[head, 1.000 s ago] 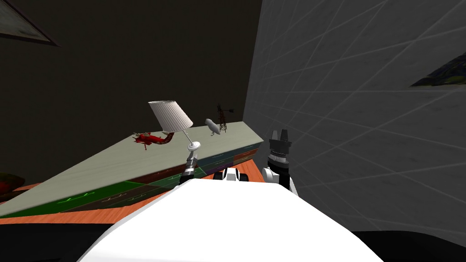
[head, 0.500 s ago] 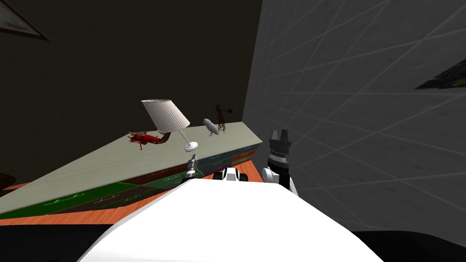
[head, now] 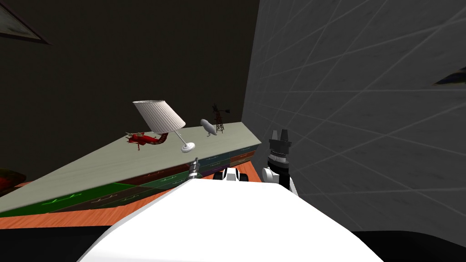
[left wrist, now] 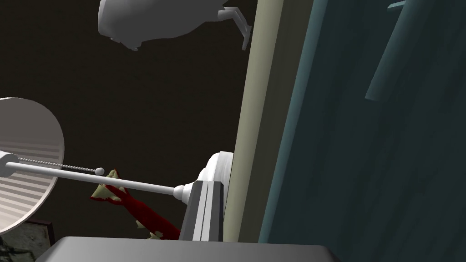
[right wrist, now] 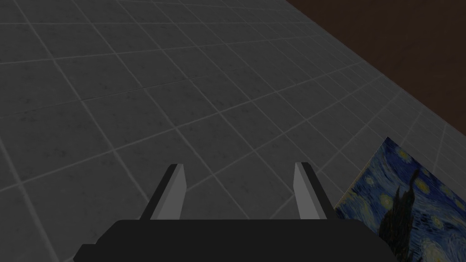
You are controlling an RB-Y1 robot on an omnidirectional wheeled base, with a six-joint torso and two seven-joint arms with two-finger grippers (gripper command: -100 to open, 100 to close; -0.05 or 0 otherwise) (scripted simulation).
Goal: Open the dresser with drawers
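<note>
A long dresser [head: 104,166] with a pale top and drawer fronts of several colours runs along the dark wall. My left gripper [head: 195,163] is at its front top edge, just below the lamp base. In the left wrist view its fingers [left wrist: 207,184] are pressed together with nothing between them, beside the dresser's pale top edge [left wrist: 255,136]. A teal drawer front [left wrist: 364,173] lies alongside, and its bar handle [left wrist: 384,54] is well away from the fingers. My right gripper [head: 279,135] is raised near the tiled wall, its fingers [right wrist: 175,191] standing open and empty.
On the dresser top stand a white table lamp [head: 160,116], a red toy [head: 144,138], a grey bird figure [head: 207,127] and a small dark windmill [head: 219,119]. A grey tiled wall [head: 355,113] closes the right side. An orange floor [head: 150,205] shows below the drawers.
My left gripper has shut, with nothing in it, and drawn back from the lamp base to the dresser's front edge. The head view has shifted slightly. The right arm is still.
</note>
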